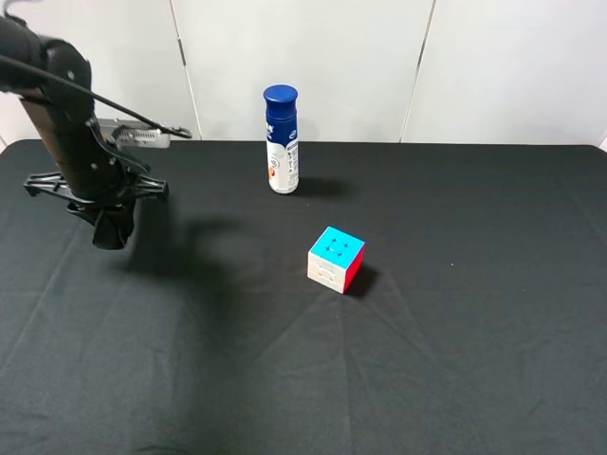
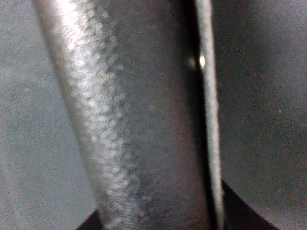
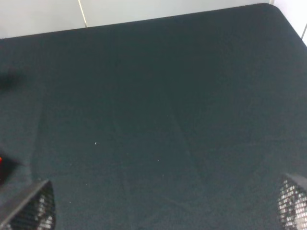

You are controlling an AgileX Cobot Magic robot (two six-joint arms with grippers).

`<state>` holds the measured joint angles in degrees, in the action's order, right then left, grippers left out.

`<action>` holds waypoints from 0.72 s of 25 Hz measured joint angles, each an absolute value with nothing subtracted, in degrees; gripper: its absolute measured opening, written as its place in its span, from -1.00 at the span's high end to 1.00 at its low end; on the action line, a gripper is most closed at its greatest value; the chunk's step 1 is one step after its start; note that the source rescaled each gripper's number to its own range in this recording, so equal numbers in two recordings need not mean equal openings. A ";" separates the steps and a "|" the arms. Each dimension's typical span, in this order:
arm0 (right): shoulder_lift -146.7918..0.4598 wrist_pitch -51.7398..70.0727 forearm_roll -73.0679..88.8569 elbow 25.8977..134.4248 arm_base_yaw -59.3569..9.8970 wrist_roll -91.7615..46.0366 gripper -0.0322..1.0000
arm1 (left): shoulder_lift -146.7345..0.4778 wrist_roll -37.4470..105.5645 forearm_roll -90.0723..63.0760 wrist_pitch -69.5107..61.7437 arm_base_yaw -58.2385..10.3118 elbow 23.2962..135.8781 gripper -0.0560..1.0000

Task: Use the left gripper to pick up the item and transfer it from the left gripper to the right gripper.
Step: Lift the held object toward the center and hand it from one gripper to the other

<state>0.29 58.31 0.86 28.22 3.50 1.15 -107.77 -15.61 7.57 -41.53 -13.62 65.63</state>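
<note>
Left wrist view, close-up of long flat black grained leather-like pouch (image 2: 144, 134) with paler edge seam, clamped in black left gripper (image 1: 102, 204), lifted left of blue-capped white bottle (image 1: 282, 142), right gripper (image 3: 168, 206) fingers spread wide.

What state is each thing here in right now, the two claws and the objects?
left gripper: shut on the item.
item: held, hanging down from the left gripper.
right gripper: open, holding nothing.
bottle: upright, blue cap on.
puzzle cube: sitting flat on the table, not held.
</note>
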 joint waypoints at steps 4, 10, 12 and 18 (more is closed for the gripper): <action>0.29 58.31 0.86 28.22 3.50 1.15 -1.00 | -104.89 -15.73 7.57 -44.56 -13.62 65.73 0.87; 0.29 58.31 0.86 28.22 3.50 1.15 -1.00 | -100.86 -14.53 7.23 -48.87 -13.62 65.73 0.87; 0.29 58.31 0.86 28.22 3.50 1.15 -1.00 | -99.42 -13.28 6.95 -50.16 -13.62 65.73 0.87; 0.29 58.26 0.86 28.22 3.50 1.15 -1.00 | -95.42 -10.00 5.86 -55.18 -13.62 65.73 0.87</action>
<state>0.29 58.26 0.86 28.22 3.50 1.15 -95.42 -10.00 5.86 -55.18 -13.62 65.73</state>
